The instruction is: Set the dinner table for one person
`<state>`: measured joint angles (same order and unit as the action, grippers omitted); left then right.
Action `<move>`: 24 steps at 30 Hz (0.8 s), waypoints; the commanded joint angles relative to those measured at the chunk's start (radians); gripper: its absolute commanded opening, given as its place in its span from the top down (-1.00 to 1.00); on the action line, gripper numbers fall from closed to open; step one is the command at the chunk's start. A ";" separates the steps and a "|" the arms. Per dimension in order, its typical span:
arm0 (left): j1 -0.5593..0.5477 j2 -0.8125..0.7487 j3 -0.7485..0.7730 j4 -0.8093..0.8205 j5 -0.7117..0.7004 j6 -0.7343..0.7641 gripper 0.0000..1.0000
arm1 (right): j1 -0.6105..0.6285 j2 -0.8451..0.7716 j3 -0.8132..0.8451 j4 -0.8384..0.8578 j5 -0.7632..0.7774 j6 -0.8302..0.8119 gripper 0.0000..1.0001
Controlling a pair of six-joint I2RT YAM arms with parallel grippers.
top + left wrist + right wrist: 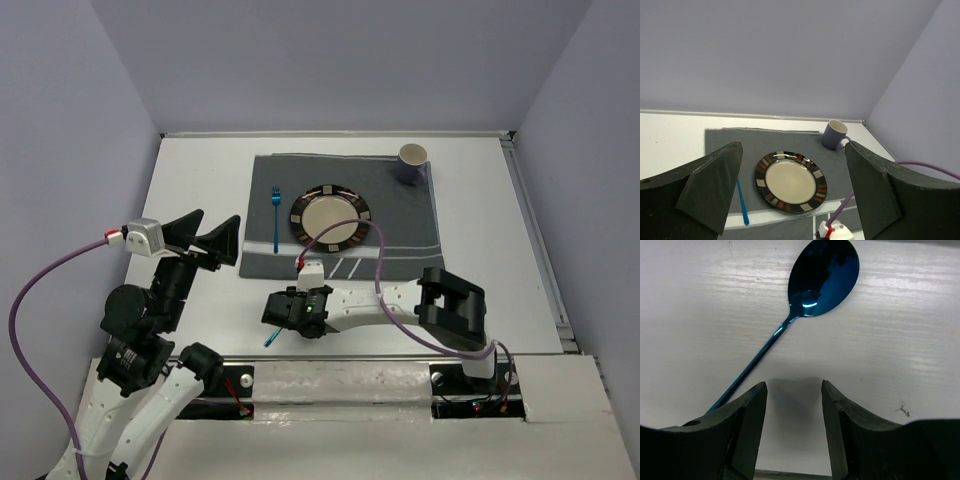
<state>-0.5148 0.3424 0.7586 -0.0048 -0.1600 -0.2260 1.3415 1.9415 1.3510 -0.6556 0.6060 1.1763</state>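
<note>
Top external view, items as found.

- Dinner table: white top with a metal rim, walled by lavender panels. It carries everything listed below.
- Placemat: dark grey cloth with white stripes, flat on the far half of the table. Taken as the reference for all places.
- Plate: cream centre and dark patterned rim, on the middle of the placemat.
- Mug: purple and upright, on the placemat's far right corner.
- Fork: blue, on the placemat near its left edge, lying parallel to that edge and apart from the plate.
- Spoon: blue, on bare table off the placemat's near left corner. Only a short length shows beside the right gripper.
- Left arm: raised from its base and bent. The left gripper hangs above the table just off the placemat's left edge and points toward the placemat.
- Right arm: elbow folded off the placemat's near right corner, forearm reaching left along the near edge. The right gripper is low over the table.

Left wrist view.
- Both fingers are spread wide with nothing between them.
- Plate, mug and fork handle show in the gap.

Right wrist view.
- The fingers are partly apart, with only shadowed bare table between them, so nothing is gripped.
- The spoon lies flat ahead. Its handle slants down to the left-hand finger, where its end is hidden.
</note>
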 commanded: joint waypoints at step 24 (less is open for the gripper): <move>0.001 -0.003 -0.008 0.046 0.002 0.005 -0.89 | -0.002 0.198 0.211 -0.154 0.107 0.148 0.25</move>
<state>-0.5148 0.3431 0.7586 -0.0048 -0.1608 -0.2260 1.3426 2.1128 1.5410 -0.7689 0.6933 1.2980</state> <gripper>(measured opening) 0.945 0.417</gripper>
